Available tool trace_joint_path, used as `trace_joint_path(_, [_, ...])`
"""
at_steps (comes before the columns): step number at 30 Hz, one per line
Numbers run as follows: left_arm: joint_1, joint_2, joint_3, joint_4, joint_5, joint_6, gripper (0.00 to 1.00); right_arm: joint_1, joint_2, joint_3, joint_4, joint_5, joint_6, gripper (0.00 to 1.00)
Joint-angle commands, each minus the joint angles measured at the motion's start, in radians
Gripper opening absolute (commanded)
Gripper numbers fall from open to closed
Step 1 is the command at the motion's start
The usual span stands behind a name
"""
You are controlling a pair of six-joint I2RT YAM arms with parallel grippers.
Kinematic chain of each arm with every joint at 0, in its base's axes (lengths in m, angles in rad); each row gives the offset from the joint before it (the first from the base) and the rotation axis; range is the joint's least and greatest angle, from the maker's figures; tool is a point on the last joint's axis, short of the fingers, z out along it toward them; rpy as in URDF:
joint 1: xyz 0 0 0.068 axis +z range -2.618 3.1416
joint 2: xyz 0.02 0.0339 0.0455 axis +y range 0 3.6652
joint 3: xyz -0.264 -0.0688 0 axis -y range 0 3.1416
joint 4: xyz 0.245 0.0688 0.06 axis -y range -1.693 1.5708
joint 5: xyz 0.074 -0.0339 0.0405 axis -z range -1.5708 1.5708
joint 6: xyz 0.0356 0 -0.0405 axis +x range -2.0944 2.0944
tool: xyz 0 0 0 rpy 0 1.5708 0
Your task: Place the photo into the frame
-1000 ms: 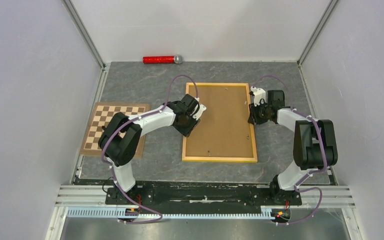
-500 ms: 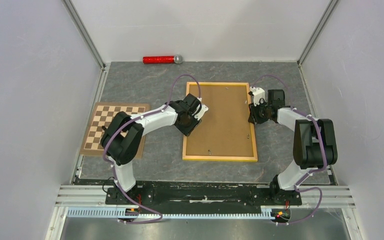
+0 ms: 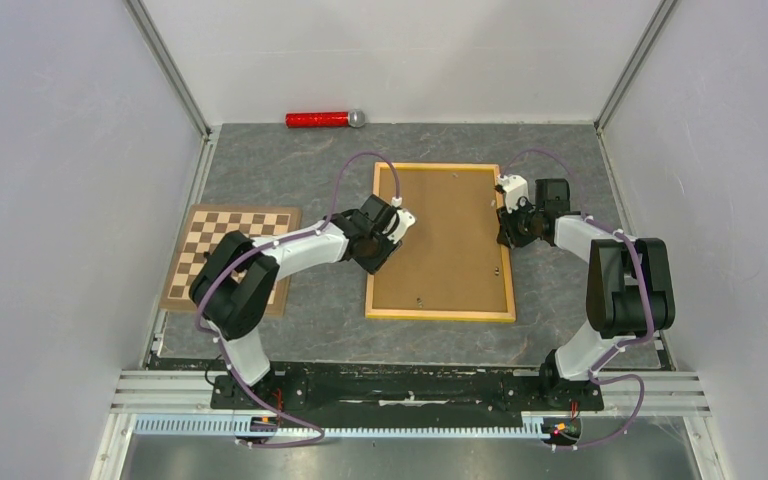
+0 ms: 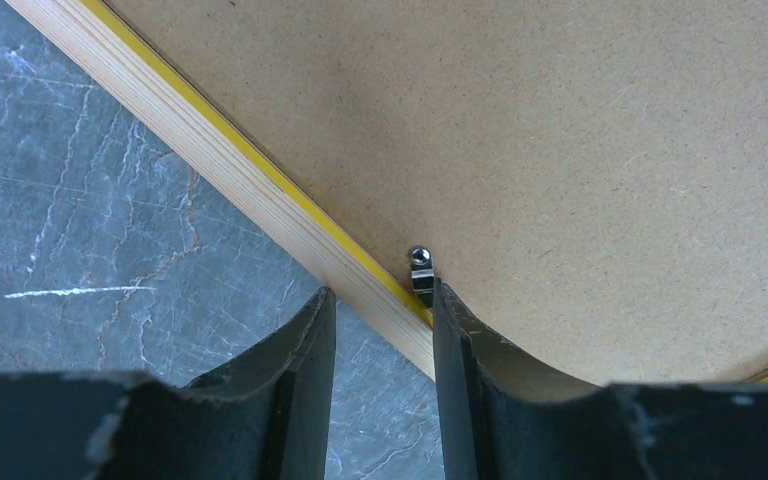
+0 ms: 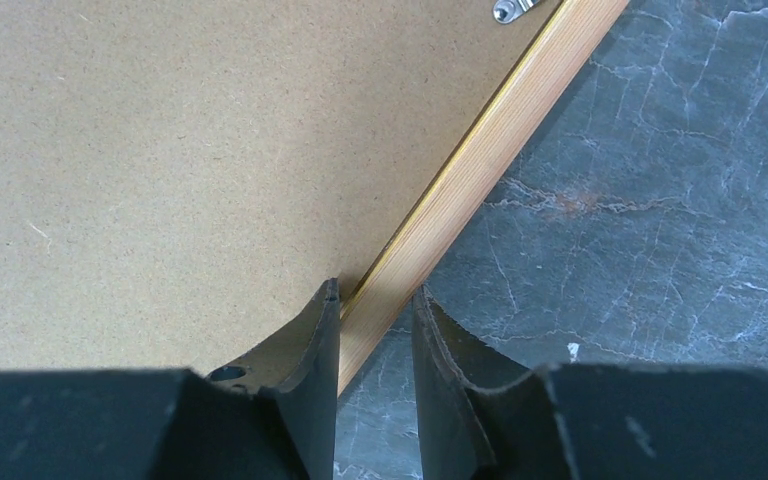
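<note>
The frame (image 3: pixel 440 316) lies flat in the middle of the table, back side up, with a plain brown backing board (image 3: pixel 445 235) filling its opening. The photo is hidden. My left gripper (image 3: pixel 374 258) is at the left rail and is shut across it. In the left wrist view the yellow-orange rail (image 4: pixel 220 165) runs between the tips of that gripper (image 4: pixel 380 295), beside a small metal clip (image 4: pixel 421 268). My right gripper (image 3: pixel 504 237) is shut across the right rail. The right wrist view shows the rail (image 5: pixel 480 160) held between the fingers of that gripper (image 5: pixel 375 295).
A brown-and-cream chessboard (image 3: pixel 225 255) lies left of the frame, partly under my left arm. A red cylinder with a silver cap (image 3: pixel 322 119) rests against the back wall. White walls close in the grey table (image 3: pixel 310 170) on three sides.
The left arm's elbow has swung to the left and the frame's far end has shifted slightly. Both grippers have stayed on their rails.
</note>
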Motion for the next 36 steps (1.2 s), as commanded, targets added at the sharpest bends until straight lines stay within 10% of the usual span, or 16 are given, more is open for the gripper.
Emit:
trace_joint_path(1, [0.000,-0.016,-0.030,0.127,-0.059,0.140,0.02,0.004,0.016,-0.001,-0.033,0.028,-0.143,0.00])
trace_joint_path(18, [-0.021,-0.011,-0.002,0.067,-0.049,0.237,0.03,0.003,0.038,0.028,-0.054,0.012,-0.169,0.00])
trace_joint_path(26, [-0.014,0.015,0.120,-0.056,-0.014,0.019,0.48,0.004,0.018,0.010,-0.052,-0.006,-0.146,0.00])
trace_joint_path(36, [-0.003,0.008,0.192,-0.156,0.011,-0.061,0.54,0.004,-0.002,-0.018,-0.036,-0.018,-0.129,0.00])
